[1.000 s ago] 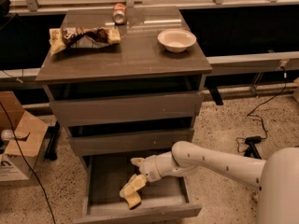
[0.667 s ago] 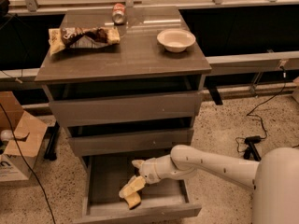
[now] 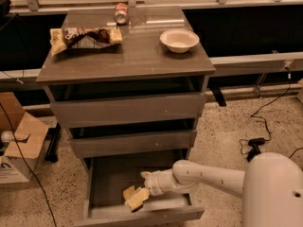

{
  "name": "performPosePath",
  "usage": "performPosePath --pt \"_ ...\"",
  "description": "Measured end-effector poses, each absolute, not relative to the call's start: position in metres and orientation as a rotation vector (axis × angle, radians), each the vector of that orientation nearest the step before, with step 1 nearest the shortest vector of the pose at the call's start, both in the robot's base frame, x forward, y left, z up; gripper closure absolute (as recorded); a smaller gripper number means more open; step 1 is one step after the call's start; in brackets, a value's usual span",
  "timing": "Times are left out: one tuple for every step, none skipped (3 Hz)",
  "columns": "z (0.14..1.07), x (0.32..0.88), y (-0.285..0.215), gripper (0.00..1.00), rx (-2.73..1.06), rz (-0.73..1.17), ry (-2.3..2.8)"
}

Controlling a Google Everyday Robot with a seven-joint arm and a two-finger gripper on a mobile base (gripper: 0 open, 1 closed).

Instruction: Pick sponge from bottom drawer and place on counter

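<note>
The bottom drawer is pulled out. The pale-yellow sponge lies on its floor near the front. My gripper reaches in from the right on a white arm and has one finger across the sponge's middle, touching it or nearly so. The two drawers above are nearly closed. The counter is the dark flat top of the cabinet.
On the counter lie a yellow-brown snack bag at the left, a white bowl at the right and a can at the back. A cardboard box stands on the floor at the left. Cables lie at the right.
My arm has reached lower into the bottom drawer, toward the sponge. The sponge stays in about the same place.
</note>
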State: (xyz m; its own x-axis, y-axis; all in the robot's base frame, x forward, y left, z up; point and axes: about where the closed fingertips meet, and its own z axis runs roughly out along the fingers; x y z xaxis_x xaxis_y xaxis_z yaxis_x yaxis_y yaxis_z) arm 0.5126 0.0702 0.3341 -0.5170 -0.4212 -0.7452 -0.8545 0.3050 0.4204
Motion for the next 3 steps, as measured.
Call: performPosePath --pt "0.284 0.525 0.062 0.00 -1.135 1.062 2.152" --pt "0.284 0.525 0.062 0.00 -1.135 1.062 2.152" --pt "0.263 0.528 0.067 0.00 -1.111 1.015 2.214"
